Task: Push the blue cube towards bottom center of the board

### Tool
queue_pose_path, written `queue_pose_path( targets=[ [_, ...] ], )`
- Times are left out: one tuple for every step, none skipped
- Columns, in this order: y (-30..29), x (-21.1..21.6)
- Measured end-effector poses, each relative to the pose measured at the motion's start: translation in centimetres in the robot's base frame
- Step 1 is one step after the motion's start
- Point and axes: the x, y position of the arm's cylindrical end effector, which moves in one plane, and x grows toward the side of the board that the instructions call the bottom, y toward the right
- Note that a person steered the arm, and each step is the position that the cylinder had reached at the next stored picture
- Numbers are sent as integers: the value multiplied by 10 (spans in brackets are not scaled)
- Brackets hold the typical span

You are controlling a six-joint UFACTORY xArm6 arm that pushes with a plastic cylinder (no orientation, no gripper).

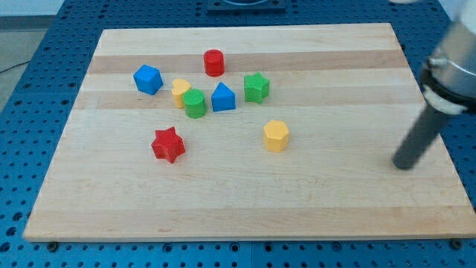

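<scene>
The blue cube (148, 79) sits on the wooden board (245, 201) at the upper left. My tip (404, 165) rests on the board at the far right, far from the blue cube and apart from every block. The dark rod rises from it toward the view's upper right.
A red cylinder (214, 62) stands at the top centre. A yellow heart-shaped block (180, 90), a green cylinder (195, 103), a blue house-shaped block (223, 97) and a green star (256, 88) cluster in the middle. A red star (168, 144) and a yellow hexagon (276, 136) lie lower.
</scene>
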Motion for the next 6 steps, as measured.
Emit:
queue_pose_path(
  targets=[
    [-26,7],
    [-78,71],
    [-206,101],
    [-363,101],
    [-477,68],
    [-514,20]
  ],
)
